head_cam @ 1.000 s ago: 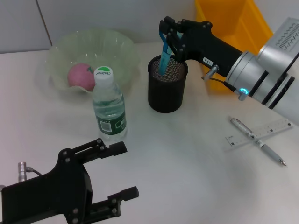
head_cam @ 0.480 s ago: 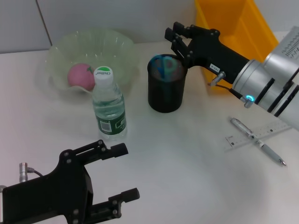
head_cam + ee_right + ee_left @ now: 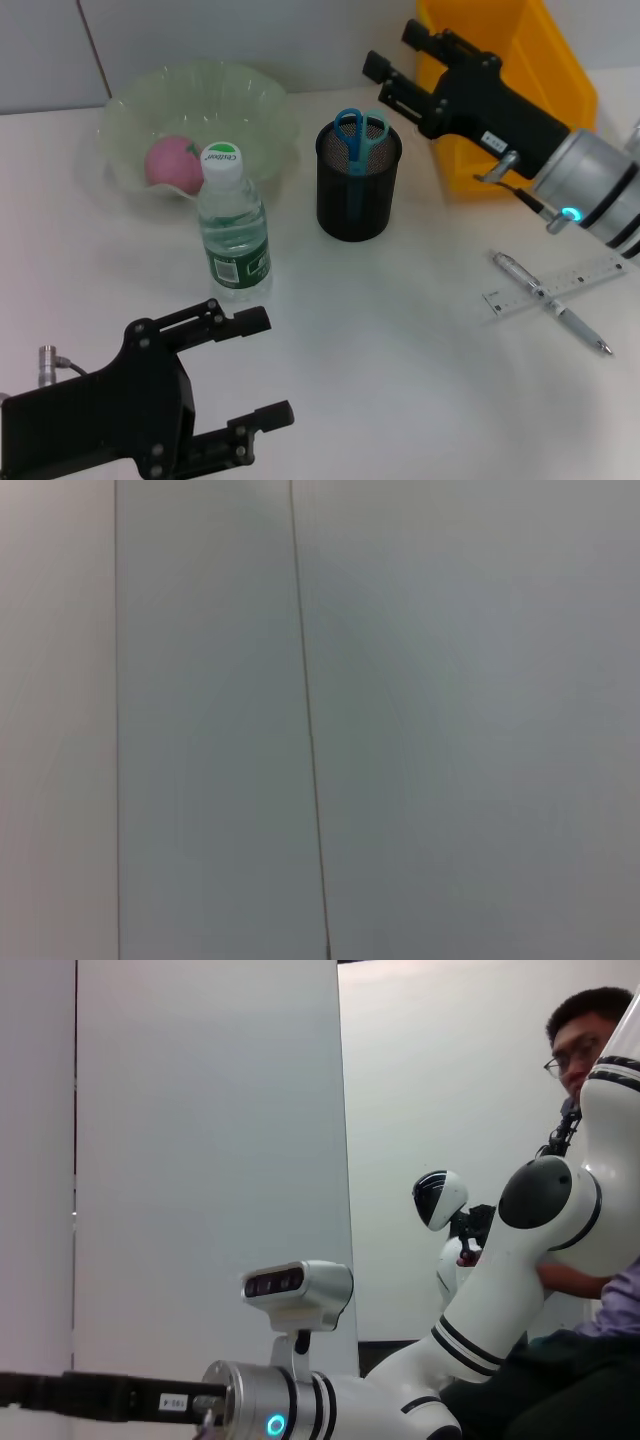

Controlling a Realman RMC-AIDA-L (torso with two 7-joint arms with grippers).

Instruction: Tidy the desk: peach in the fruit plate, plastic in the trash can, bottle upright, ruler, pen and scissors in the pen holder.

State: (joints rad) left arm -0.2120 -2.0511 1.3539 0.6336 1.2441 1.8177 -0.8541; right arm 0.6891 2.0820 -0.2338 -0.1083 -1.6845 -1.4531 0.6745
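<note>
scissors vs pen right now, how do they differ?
The scissors stand in the black mesh pen holder, handles up; the pen lies flat on the desk, still outside the holder. The scissors have blue handles; the pen looks silver. The pen lies crossed with the clear ruler; the scissors are alone in the holder. Neither is held by a gripper.

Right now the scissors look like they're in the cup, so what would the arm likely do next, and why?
Probably the right gripper, open and empty beside the holder, swings over to the pen, which lies across the ruler on the desk. The scissors already stand in the holder, the peach is in the plate and the bottle is upright, so pen and ruler remain.
</note>
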